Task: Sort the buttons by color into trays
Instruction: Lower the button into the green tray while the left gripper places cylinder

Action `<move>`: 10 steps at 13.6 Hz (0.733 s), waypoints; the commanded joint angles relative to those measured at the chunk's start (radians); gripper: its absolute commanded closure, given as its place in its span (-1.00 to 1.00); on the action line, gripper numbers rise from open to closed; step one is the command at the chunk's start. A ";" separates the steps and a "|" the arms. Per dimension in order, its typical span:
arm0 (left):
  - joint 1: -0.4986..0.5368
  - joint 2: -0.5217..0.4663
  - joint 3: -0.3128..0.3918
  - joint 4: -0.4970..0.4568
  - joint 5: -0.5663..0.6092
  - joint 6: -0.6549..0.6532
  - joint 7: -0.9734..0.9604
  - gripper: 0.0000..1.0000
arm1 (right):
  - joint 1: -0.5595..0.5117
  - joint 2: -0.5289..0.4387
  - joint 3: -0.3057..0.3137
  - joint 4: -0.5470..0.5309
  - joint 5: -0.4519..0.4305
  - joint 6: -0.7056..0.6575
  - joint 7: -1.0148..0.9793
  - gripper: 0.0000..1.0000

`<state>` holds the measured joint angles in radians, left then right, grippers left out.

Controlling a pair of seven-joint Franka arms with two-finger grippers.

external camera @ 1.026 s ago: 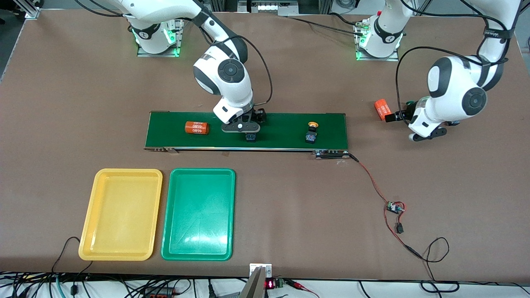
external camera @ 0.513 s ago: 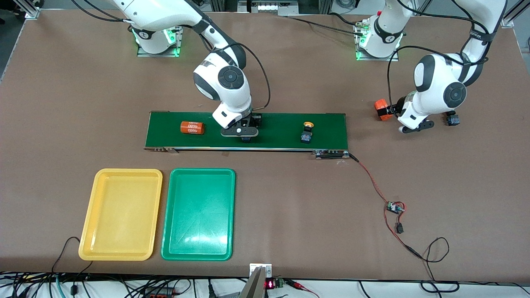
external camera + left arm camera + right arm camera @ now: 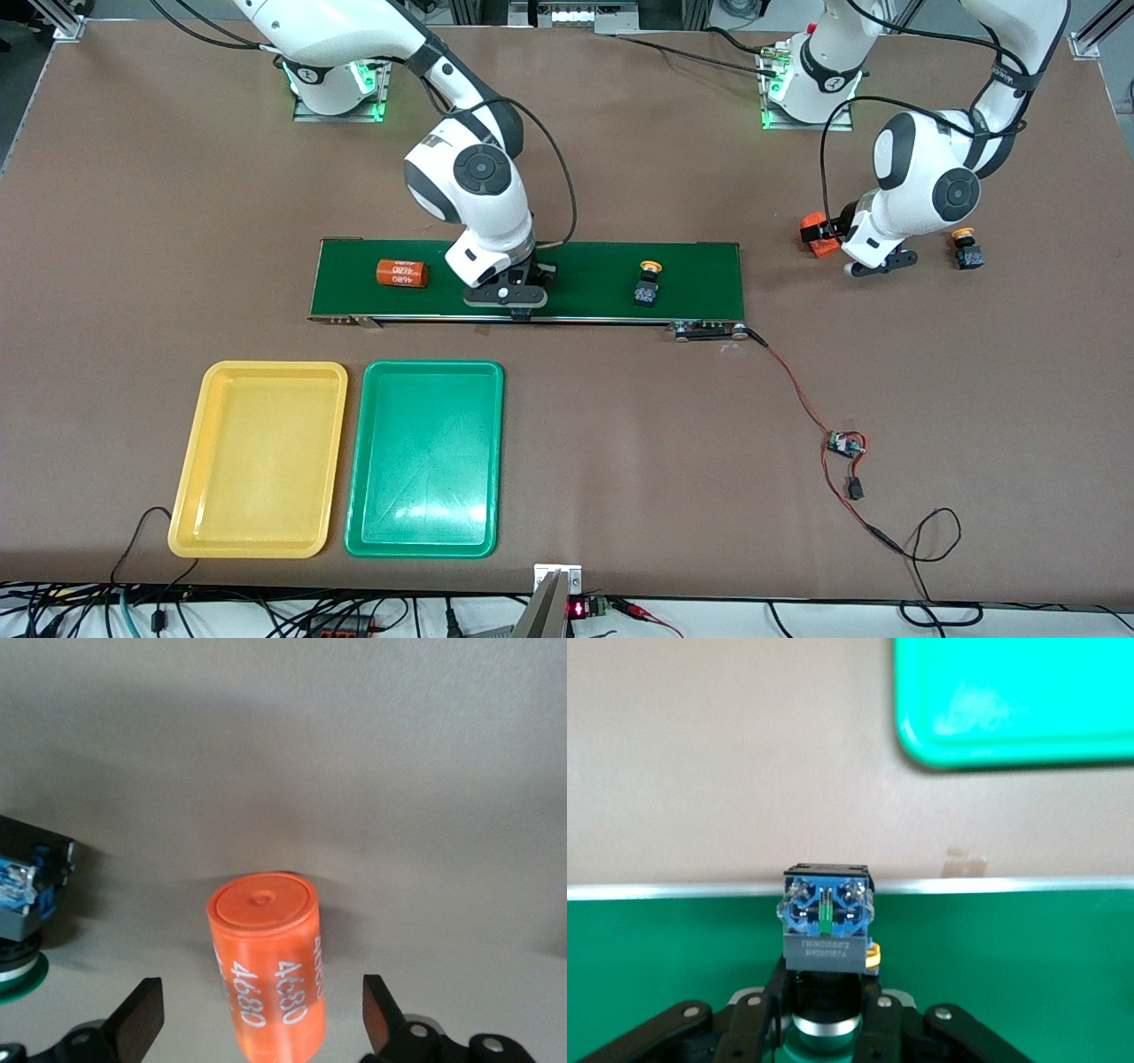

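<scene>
On the conveyor belt (image 3: 620, 266), the right gripper (image 3: 518, 306) has just clamped shut on a button (image 3: 826, 921), ready to lift toward the trays (image 3: 425, 456). Meanwhile the left gripper (image 3: 828, 237) slides in, jaws wide around an orange cylinder (image 3: 266, 979).

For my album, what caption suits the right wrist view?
Right gripper shut on a button over the green belt.
</scene>
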<state>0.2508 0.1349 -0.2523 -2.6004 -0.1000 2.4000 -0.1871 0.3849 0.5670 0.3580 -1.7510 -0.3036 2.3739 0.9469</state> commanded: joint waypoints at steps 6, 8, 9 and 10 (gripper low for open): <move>0.001 0.042 -0.005 -0.010 -0.006 0.048 0.020 0.40 | -0.053 0.004 -0.126 0.097 -0.043 -0.035 -0.215 0.57; -0.002 0.026 -0.008 0.006 -0.004 0.044 0.020 0.83 | -0.102 0.008 -0.149 0.097 -0.037 -0.022 -0.330 0.57; -0.016 0.017 -0.010 0.041 -0.003 0.042 0.021 0.90 | -0.122 0.013 -0.149 0.097 -0.037 -0.004 -0.361 0.57; -0.030 0.011 -0.010 0.072 -0.003 0.041 0.020 0.91 | -0.138 0.023 -0.151 0.097 -0.038 0.017 -0.369 0.57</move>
<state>0.2452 0.1751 -0.2575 -2.5793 -0.0999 2.4543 -0.1834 0.2712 0.5693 0.2004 -1.6707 -0.3341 2.3667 0.6186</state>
